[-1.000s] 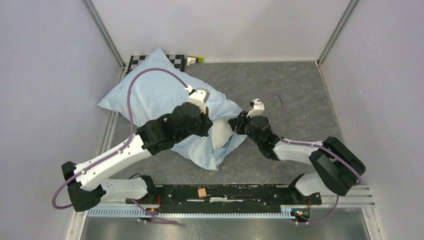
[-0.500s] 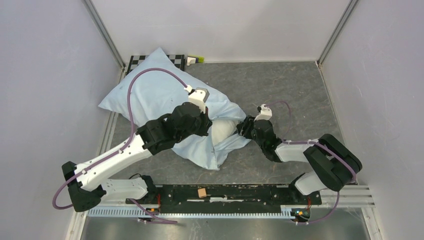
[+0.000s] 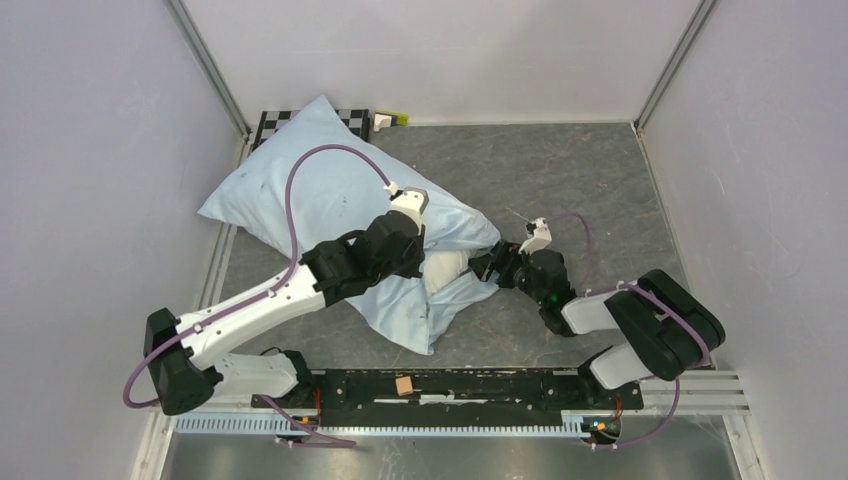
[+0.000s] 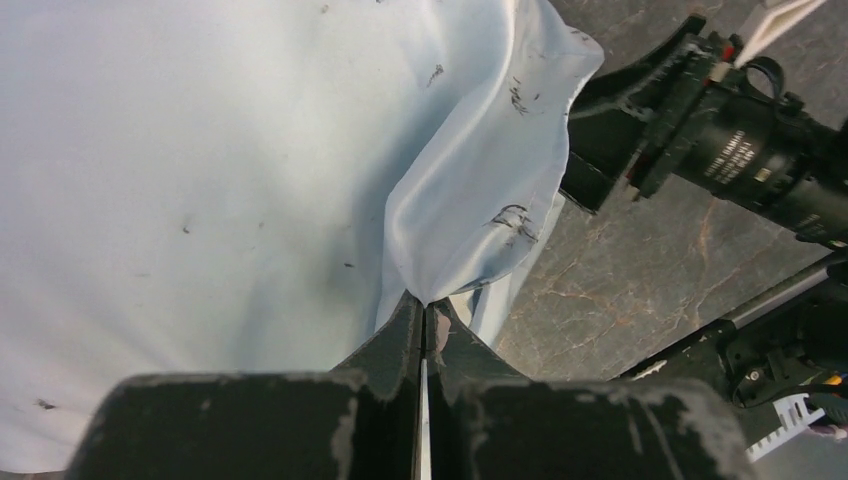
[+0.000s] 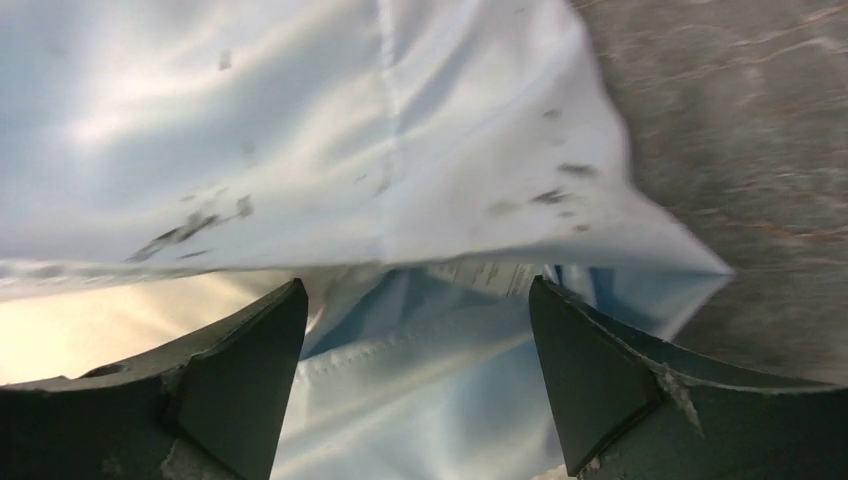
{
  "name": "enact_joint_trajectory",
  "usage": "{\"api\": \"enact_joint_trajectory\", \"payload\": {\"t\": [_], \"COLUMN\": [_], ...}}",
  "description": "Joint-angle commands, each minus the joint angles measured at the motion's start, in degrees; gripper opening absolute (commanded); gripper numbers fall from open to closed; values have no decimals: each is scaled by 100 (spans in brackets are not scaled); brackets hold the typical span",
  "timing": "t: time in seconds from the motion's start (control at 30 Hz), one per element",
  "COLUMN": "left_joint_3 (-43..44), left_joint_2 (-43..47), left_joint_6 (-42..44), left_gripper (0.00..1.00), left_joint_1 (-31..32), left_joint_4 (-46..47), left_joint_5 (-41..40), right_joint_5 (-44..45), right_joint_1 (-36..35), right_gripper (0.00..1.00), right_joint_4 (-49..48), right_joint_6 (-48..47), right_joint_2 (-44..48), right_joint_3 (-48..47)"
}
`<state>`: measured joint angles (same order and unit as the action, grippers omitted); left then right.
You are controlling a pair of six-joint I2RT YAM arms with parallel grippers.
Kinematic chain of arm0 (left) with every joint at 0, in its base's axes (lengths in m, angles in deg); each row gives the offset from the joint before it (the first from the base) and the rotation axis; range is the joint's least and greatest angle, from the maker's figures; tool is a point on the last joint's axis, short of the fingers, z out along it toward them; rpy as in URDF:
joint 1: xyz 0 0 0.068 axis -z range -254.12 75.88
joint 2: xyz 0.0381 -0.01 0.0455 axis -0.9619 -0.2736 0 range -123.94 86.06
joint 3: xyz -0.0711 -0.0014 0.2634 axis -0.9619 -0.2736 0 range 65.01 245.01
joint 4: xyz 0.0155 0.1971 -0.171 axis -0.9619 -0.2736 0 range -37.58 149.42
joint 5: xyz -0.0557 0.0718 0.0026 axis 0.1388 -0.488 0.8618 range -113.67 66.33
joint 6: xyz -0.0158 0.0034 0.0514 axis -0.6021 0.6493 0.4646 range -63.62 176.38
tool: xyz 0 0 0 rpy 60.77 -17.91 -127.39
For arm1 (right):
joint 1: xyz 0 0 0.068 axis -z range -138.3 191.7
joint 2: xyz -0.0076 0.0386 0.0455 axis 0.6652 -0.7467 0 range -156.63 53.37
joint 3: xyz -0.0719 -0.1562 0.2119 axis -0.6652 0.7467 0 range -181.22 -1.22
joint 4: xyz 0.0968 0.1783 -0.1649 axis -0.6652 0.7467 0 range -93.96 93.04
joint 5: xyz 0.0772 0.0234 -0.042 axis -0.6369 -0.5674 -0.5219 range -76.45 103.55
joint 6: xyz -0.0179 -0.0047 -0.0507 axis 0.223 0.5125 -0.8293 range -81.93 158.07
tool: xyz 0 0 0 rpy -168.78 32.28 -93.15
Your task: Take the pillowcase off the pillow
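The pale blue pillowcase (image 3: 320,190) lies across the left and middle of the grey floor, with its open end toward the arms. The cream-white pillow (image 3: 446,268) pokes out of that opening. My left gripper (image 3: 421,262) is at the opening. In the left wrist view it (image 4: 428,308) is shut on a pinched fold of the pillowcase (image 4: 200,150). My right gripper (image 3: 490,268) is at the right side of the opening. In the right wrist view it (image 5: 415,293) stands open, with pillowcase (image 5: 300,130) cloth before and between its fingers and pillow (image 5: 90,320) at the left.
A checkerboard (image 3: 275,122) and a small yellow-green item (image 3: 390,119) sit at the back wall. Side walls close in both flanks. The black base rail (image 3: 450,385) with a small brown block (image 3: 404,385) runs along the near edge. Bare grey floor (image 3: 560,170) lies at the right.
My right gripper has opened wide and shifted a little nearer. My left arm has come down a little, still pinching the cloth. Less of the pillow shows.
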<state>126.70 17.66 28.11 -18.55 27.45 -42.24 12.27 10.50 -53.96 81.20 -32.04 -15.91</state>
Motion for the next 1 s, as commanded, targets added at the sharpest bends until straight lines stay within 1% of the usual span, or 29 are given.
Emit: {"api": "enact_joint_trajectory", "payload": {"t": [0.0, 0.07, 0.1, 0.17, 0.23, 0.3, 0.33, 0.4, 0.43, 0.47, 0.53, 0.6, 0.7, 0.83, 0.97], "left_joint_3": [59, 106, 140, 199, 236, 247, 247, 263, 273, 286, 308, 317, 287, 230, 147], "left_joint_2": [-55, -15, 4, 72, 135, 221, 257, 333, 371, 395, 436, 445, 450, 472, 468], "left_joint_6": [180, 183, 191, 208, 228, 226, 219, 200, 191, 186, 176, 173, 173, 152, 121], "left_gripper": [2, 2, 2, 2, 2, 2, 2, 2, 2, 2, 2, 2, 2, 2, 2], "left_joint_1": [-60, -55, -60, -62, -64, -64, -67, -65, -68, -65, -68, -65, -64, -64, -68], "left_joint_4": [321, 310, 297, 217, 152, 114, 112, 112, 112, 112, 86, 59, 36, 33, 33], "left_joint_5": [-103, -95, -103, -119, -155, -165, -165, -136, -128, -107, -92, -78, -77, -60, -38], "right_joint_5": [-1088, -1216, -1190, -945, -456, -74, 4, 71, 92, 304, 642, 661, 421, -56, 24], "right_joint_1": [-6, -63, -129, -329, -603, -831, -904, -977, -1008, -1068, -1154, -1160, -1156, -1188, -1239], "right_gripper": [91, 94, 94, 95, 96, 98, 98, 98, 98, 98, 98, 98, 98, 98, 98], "right_joint_4": [-1219, -1419, -1291, -669, 119, 521, 546, 974, 1403, 1903, 2496, 2282, 1539, 1751, 1279], "right_joint_6": [757, 996, 1012, 863, 710, 819, 972, 1348, 1434, 1517, 1648, 1805, 2097, 2243, 2360], "right_joint_2": [245, 392, 535, 886, 1275, 1502, 1513, 1313, 1194, 1041, 832, 690, 510, -95, -450], "right_joint_3": [255, 297, 265, 131, -14, -91, -104, -364, -606, -899, -1238, -1254, -1218, -1819, -1855]}}
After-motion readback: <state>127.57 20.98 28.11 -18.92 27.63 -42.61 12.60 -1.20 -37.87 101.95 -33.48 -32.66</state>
